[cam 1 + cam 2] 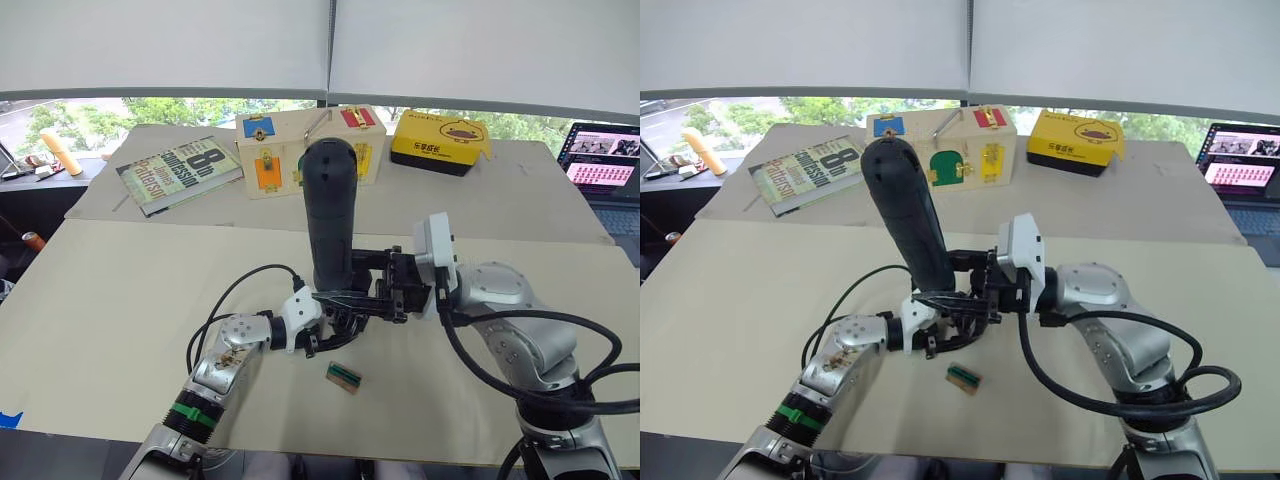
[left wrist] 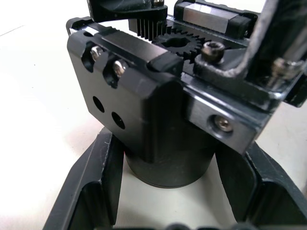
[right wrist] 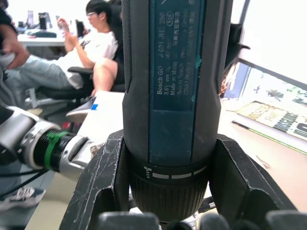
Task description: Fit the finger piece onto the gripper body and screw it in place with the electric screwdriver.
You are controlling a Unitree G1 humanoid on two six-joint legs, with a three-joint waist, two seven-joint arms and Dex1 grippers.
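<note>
Bright window daylight from behind, soft shadows, blurred close wrist views

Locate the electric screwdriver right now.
The electric screwdriver stands upright near the table's middle, clamped in the right gripper, directly over the gripper body held by the left gripper, with the small green-topped block just in front.

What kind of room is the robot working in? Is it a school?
More likely an office or robot lab than a school. There is a big work table by a window, an open laptop at its far end, and people sitting at desks behind the robot.
</note>
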